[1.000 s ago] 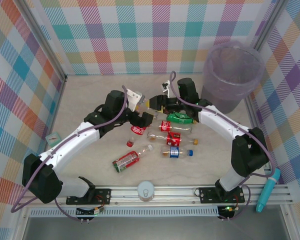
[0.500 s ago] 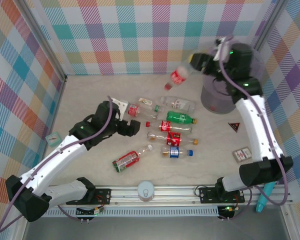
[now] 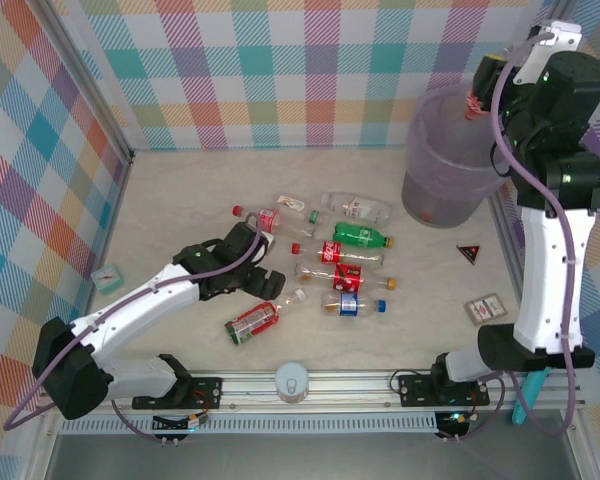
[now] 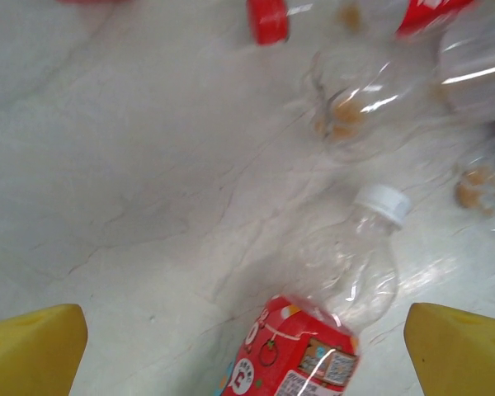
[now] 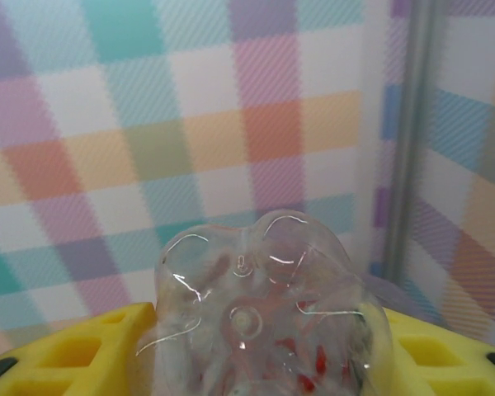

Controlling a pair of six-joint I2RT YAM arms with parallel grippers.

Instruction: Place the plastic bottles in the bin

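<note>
Change: a second ago my right jaws were down among the plastic bottles (image 3: 342, 252); now my right arm (image 3: 545, 210) is reared high, carrying a red-labelled bottle (image 5: 264, 322) above the bin (image 3: 438, 185).
Meaning: by my reckoning, one bottle is a release away from binned; the rest lie on the surface (image 3: 180, 200).
Right jaws: clamped on that bottle, base toward the wrist camera.
Left jaws: wide apart, low over a white-capped bottle (image 4: 334, 297), not touching.
Left arm (image 3: 150, 300): stretched low, drawn back toward the near side.
</note>
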